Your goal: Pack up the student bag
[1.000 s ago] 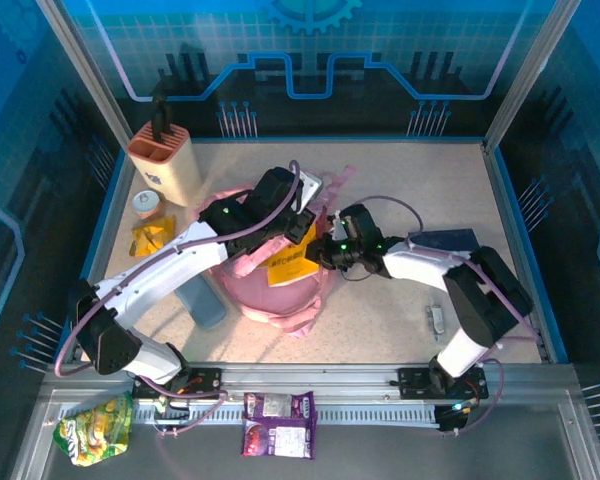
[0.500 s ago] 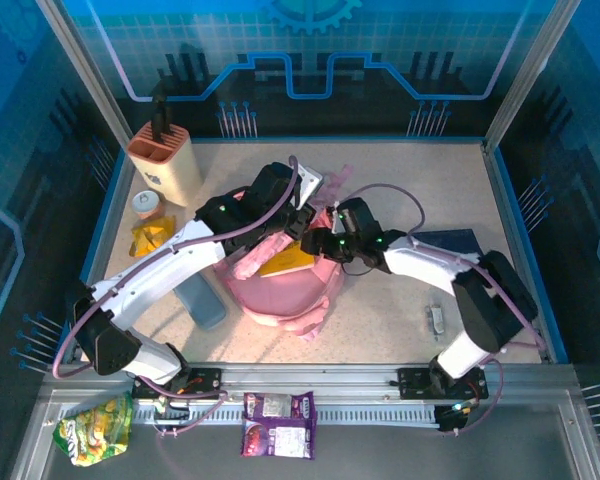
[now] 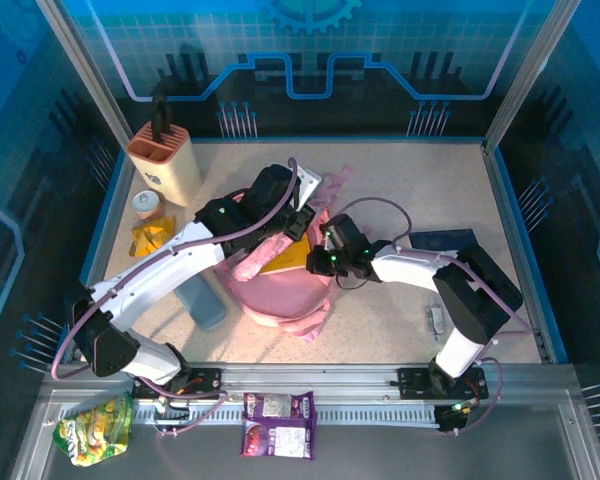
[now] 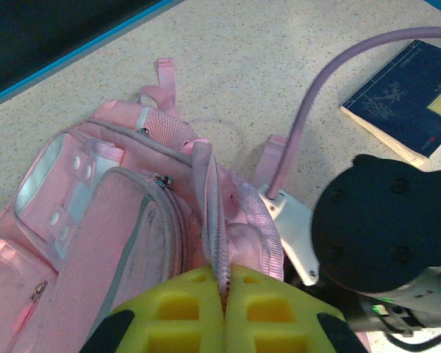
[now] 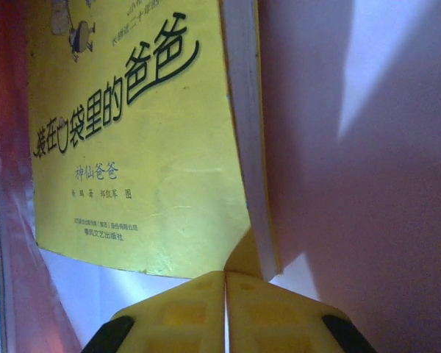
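Note:
The pink student bag (image 3: 280, 298) lies mid-table with its opening held up. My left gripper (image 3: 302, 222) is shut on the bag's zip edge (image 4: 219, 220), which runs straight into the closed yellow pads (image 4: 180, 312). A yellow book (image 3: 286, 260) sits inside the opening. In the right wrist view the yellow book (image 5: 132, 147) fills the left, and pink lining (image 5: 367, 184) rises on the right. My right gripper (image 3: 321, 262) reaches into the opening. Its jaws (image 5: 226, 278) are shut together just under the book's lower corner, and nothing shows between them.
A dark blue book (image 3: 442, 241) lies right of the bag. A tan holder (image 3: 165, 160), a small cup (image 3: 147, 203) and a yellow packet (image 3: 150, 237) stand at back left. A grey-blue case (image 3: 202, 300) lies left of the bag. Snack packs (image 3: 278, 424) rest on the front rail.
My right gripper has moved down, deeper into the bag's opening. The yellow book now sits lower inside the bag. The left gripper still holds the zip edge.

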Robot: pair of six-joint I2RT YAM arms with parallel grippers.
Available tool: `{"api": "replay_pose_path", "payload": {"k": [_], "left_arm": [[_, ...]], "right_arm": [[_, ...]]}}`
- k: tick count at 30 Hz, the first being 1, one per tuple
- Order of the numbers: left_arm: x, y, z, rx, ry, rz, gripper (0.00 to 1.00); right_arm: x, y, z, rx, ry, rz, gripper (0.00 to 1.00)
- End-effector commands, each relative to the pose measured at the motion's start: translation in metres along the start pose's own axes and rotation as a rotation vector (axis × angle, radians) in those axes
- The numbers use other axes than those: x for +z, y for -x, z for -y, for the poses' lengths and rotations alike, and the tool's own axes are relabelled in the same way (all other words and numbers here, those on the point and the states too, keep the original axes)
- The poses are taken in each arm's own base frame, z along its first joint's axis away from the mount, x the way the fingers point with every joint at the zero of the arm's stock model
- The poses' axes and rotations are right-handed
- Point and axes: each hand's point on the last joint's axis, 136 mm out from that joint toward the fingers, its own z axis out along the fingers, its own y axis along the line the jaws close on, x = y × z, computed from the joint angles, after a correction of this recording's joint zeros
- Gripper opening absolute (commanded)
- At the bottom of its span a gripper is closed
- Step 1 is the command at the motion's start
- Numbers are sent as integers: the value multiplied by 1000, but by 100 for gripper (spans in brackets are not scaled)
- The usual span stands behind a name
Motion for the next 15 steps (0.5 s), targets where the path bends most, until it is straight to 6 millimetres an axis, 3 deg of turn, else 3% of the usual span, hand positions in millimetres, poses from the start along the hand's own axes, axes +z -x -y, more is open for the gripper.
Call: {"api": "replay_pose_path", "payload": {"k": [1, 8, 10, 15], "left_arm": [[-23, 31, -2, -15, -2, 134, 0], [-18, 23, -6, 1, 20, 109, 0], [-15, 20, -6, 0, 15, 104, 0], [-7, 13, -5, -4, 5, 79, 0]], "right_arm": [[3, 37, -31, -55, 70, 116, 9], [-26, 34, -38, -88, 127, 155, 14], [-35, 22, -27, -94, 104, 144, 19], [-67, 12, 4, -83, 33, 154, 31]]}}
